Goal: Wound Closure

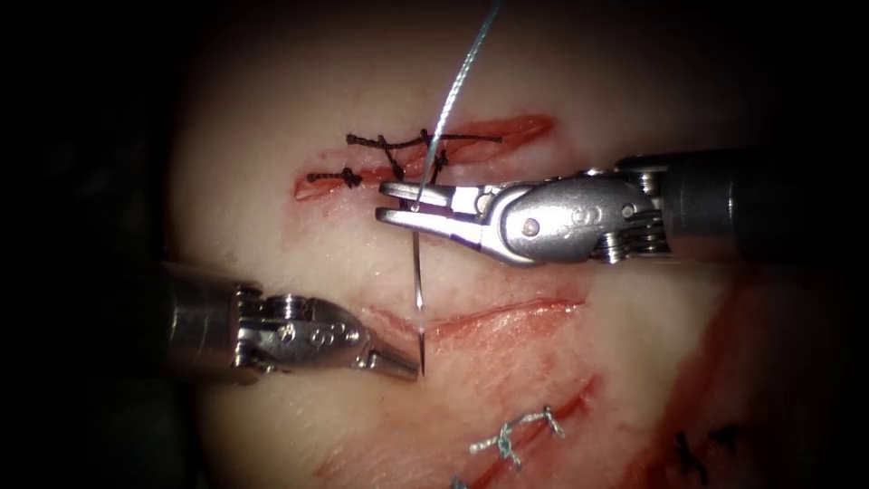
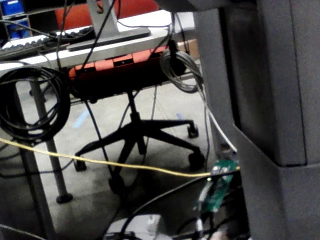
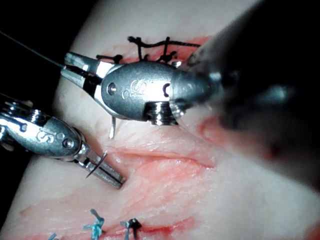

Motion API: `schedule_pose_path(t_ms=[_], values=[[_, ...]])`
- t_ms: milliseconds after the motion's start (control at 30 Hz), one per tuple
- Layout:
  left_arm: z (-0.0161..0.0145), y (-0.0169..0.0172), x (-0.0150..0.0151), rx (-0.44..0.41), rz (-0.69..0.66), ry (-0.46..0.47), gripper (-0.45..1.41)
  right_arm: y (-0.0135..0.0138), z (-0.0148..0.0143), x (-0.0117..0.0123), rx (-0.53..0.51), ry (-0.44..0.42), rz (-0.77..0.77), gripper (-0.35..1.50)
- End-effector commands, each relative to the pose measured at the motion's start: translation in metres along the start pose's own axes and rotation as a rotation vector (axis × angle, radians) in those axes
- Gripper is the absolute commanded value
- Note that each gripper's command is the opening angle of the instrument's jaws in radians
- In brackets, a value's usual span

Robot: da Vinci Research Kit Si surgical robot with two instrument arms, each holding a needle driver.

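Observation:
The curved needle (image 1: 417, 263) stands steeply in the tissue (image 1: 299, 244) at the left end of the open middle cut (image 1: 507, 315). Its upper part rises to my right tool (image 1: 380, 201), whose jaws stand slightly parted around the needle's tail, where the pale thread (image 1: 457, 81) leaves upward. The needle's lower stretch comes out of the tissue beside my left tool (image 1: 412, 367), whose jaws are shut beside its tip. In the right wrist view, the right tool (image 3: 67, 64) sits over the needle (image 3: 113, 127), and a short dark piece of it passes in front of the left tool's shut jaws.
Behind the right tool's jaws lies an upper cut (image 1: 507, 129) closed with dark knotted stitches (image 1: 398, 154). A lower cut carries pale blue stitches (image 1: 516, 436). Red fluid stains the tissue to the lower right. Dark stitch ends (image 1: 692, 453) lie at the far right.

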Motion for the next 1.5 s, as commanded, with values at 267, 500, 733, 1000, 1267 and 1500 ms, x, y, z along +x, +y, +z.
schedule_pose_path(t_ms=[267, 500, 733, 1000, 1267, 1500], values=[[-0.0020, -0.0004, 0.0019, -0.032, 0.073, 0.042, 0.32, -0.0004, 0.0000, -0.0019, -0.035, -0.030, 0.101, -0.35], [-0.0051, 0.0000, 0.0026, -0.044, 0.082, 0.055, 0.36, 0.0007, -0.0004, -0.0036, -0.054, -0.003, 0.164, -0.35], [-0.0065, 0.0002, 0.0033, -0.031, 0.139, 0.063, 0.24, 0.0010, -0.0004, -0.0038, -0.068, 0.028, 0.200, -0.35], [-0.0060, -0.0008, 0.0059, 0.027, 0.386, 0.059, 0.79, 0.0011, -0.0003, -0.0038, -0.081, 0.049, 0.237, -0.35], [-0.0033, -0.0012, 0.0055, 0.071, 0.548, 0.034, 1.00, 0.0010, -0.0003, -0.0036, -0.084, 0.055, 0.239, -0.35], [-0.0019, -0.0010, 0.0044, 0.033, 0.613, 0.028, 0.22, 0.0010, -0.0001, -0.0035, -0.089, 0.070, 0.240, -0.35]])
